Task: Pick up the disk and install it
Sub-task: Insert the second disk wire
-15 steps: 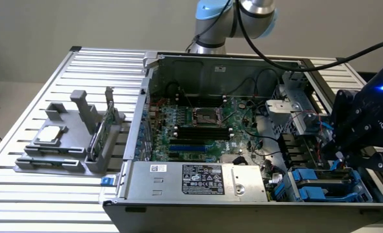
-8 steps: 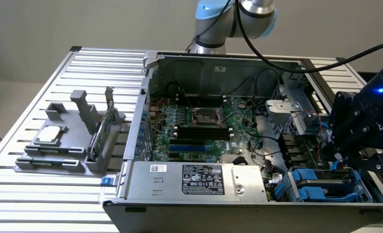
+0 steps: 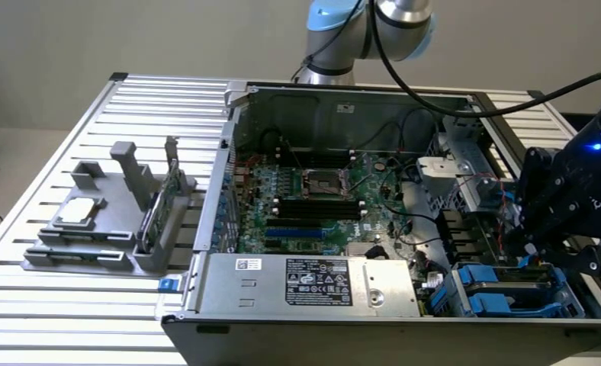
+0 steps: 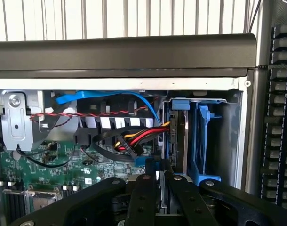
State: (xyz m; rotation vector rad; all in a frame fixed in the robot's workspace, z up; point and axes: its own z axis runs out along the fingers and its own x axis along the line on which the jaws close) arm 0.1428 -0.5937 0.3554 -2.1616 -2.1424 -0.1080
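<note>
The hand (image 4: 157,181) is seen in the wrist view with its black linkages drawn close together, the fingers nearly closed on the near edge of the disk (image 4: 177,136), a thin upright slab with a blue carrier rail across its far end. The disk is stood on edge in the drive bay (image 4: 230,141) at the corner of the open computer case (image 3: 242,114), just beside an empty blue carrier (image 4: 203,141) in the neighbouring slot. In the exterior view the hand (image 3: 544,255) is found low at the exterior view's right, over the blue drive carriers (image 3: 504,293), with a blue light lit on the wrist housing. Beside the bay, a bundle of red, yellow and black power wires (image 4: 136,137) and a blue data cable (image 4: 106,96) are seen, and the green motherboard (image 3: 311,206) is laid out further in, with the CPU socket (image 3: 319,181) near its middle. The power supply (image 3: 316,282) is set along the case's near wall. The case is rested on a slatted metal surface (image 3: 87,320), where a grey fixture (image 3: 97,229) is placed well apart at the exterior view's left, with a small square silver chip (image 3: 80,212) on it and a thin card (image 3: 158,210) stood upright in it.
</note>
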